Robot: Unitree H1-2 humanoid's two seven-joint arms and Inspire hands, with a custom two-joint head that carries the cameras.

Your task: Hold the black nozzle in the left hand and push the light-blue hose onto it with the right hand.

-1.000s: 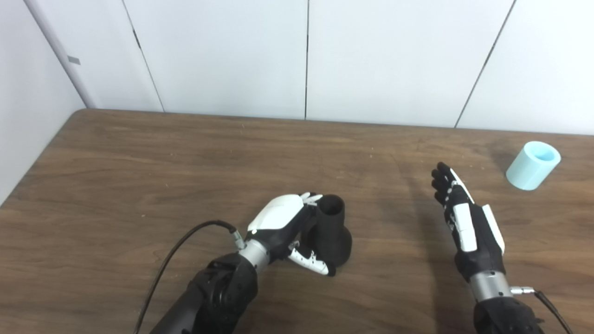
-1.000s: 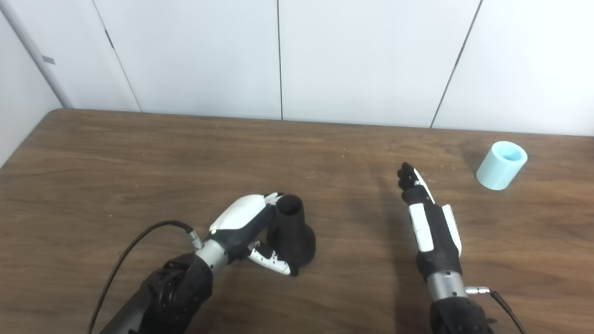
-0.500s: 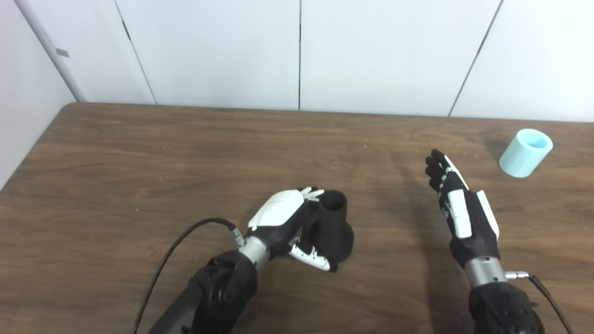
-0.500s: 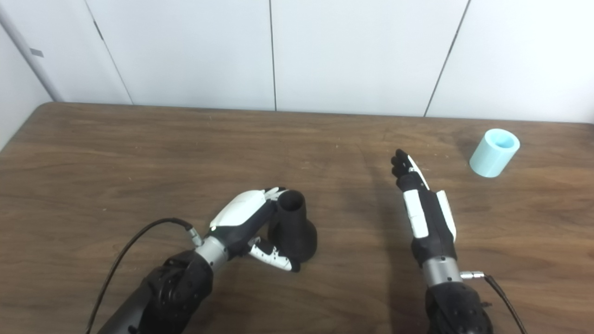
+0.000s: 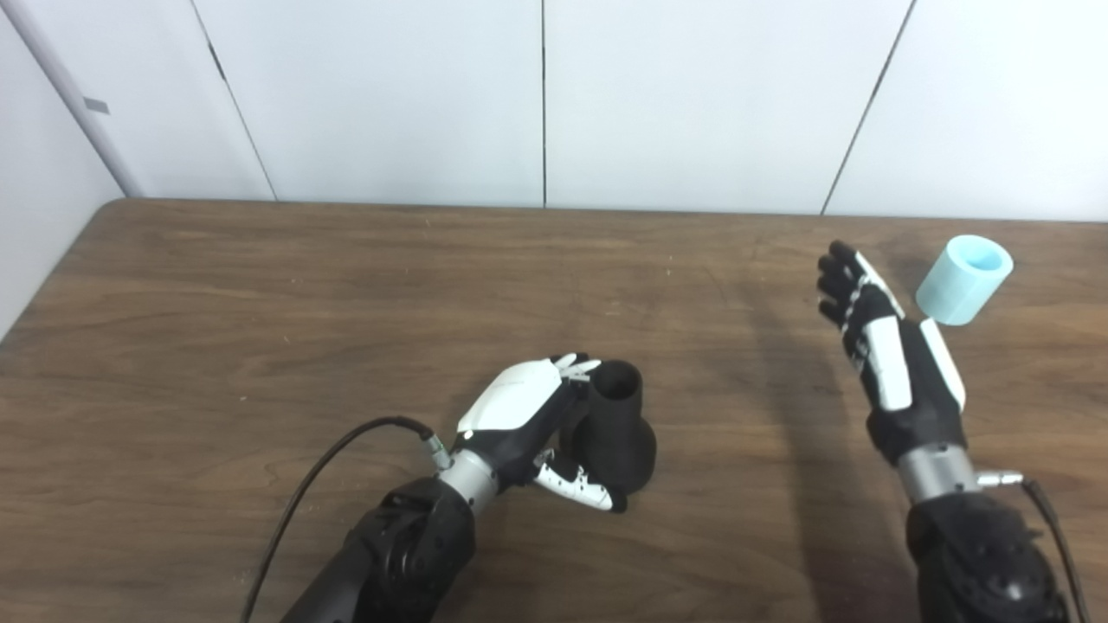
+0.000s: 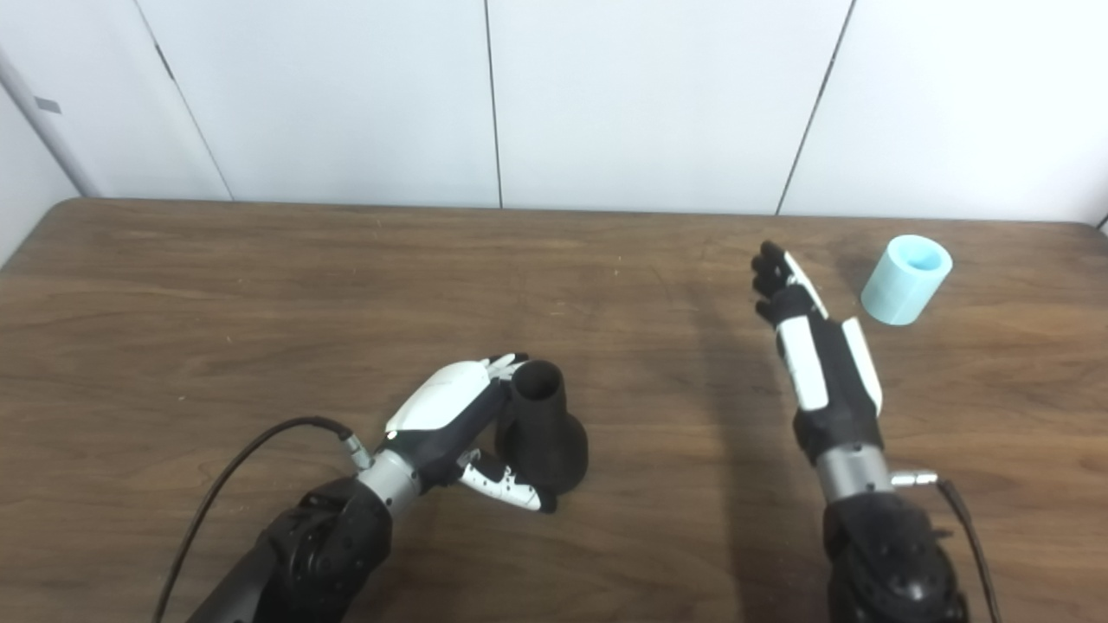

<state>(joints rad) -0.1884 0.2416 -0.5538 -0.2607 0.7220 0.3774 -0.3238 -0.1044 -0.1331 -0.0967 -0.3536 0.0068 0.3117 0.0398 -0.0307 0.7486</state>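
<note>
The black nozzle (image 5: pixel 616 424) stands upright on the wooden table (image 5: pixel 260 329), narrow open neck on top and flared base down. My left hand (image 5: pixel 519 411) is shut on it from the left, fingers around the neck and thumb across the base. The light-blue hose (image 5: pixel 963 279), a short open tube, stands upright at the far right of the table. My right hand (image 5: pixel 892 355) hovers open with straight fingers, its fingertips a short way left of the hose and not touching it.
White wall panels (image 5: pixel 545 95) rise right behind the table's far edge. A black cable (image 5: pixel 320 467) runs from my left wrist over the near table. Another cable (image 6: pixel 961 519) leaves my right wrist.
My right hand has moved away from me and to the right, closer to the light-blue hose. The camera has shifted a little. My left hand keeps its hold on the nozzle.
</note>
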